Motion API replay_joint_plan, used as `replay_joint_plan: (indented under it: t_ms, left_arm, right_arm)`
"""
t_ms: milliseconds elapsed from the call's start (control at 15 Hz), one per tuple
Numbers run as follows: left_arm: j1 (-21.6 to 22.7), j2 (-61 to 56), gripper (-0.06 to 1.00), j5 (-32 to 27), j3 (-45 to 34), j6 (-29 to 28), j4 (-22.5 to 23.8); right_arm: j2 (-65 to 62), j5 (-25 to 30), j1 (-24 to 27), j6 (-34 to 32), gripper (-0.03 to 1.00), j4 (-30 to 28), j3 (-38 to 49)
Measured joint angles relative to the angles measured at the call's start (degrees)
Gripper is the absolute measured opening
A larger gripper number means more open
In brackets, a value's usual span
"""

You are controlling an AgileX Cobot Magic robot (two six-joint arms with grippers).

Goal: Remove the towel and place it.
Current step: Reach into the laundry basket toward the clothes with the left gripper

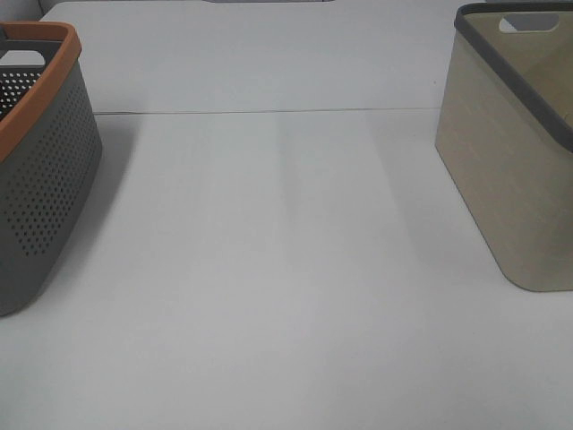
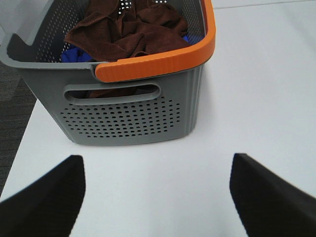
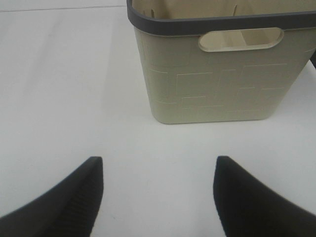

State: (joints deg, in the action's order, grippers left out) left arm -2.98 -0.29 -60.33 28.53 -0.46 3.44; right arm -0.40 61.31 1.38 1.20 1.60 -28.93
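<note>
The dark brown towel (image 2: 131, 32) lies crumpled inside the grey perforated basket with an orange rim (image 2: 129, 116), on top of something blue. In the high view that basket (image 1: 40, 179) stands at the left table edge and the towel is hidden there. My left gripper (image 2: 157, 195) is open, hovering over the white table short of the basket's handle side, with nothing between its fingers (image 2: 47, 200). My right gripper (image 3: 158, 197) is open too, facing the beige basket (image 3: 217, 69), apart from it. Neither gripper shows in the high view.
The beige basket with a dark grey rim (image 1: 510, 152) stands at the right of the white table (image 1: 286, 269). Its visible inside looks bare. A seam line crosses the table at the back. Dark floor lies beyond the table edge by the grey basket.
</note>
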Motion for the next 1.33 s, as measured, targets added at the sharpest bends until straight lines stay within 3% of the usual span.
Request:
replay_joint_plan:
  t_ms: [1333]
  left_arm:
    - [0.0, 0.0, 0.77, 0.0, 0.0, 0.0, 0.0]
  right_arm:
    - [0.0, 0.0, 0.0, 0.0, 0.62, 0.0, 0.0]
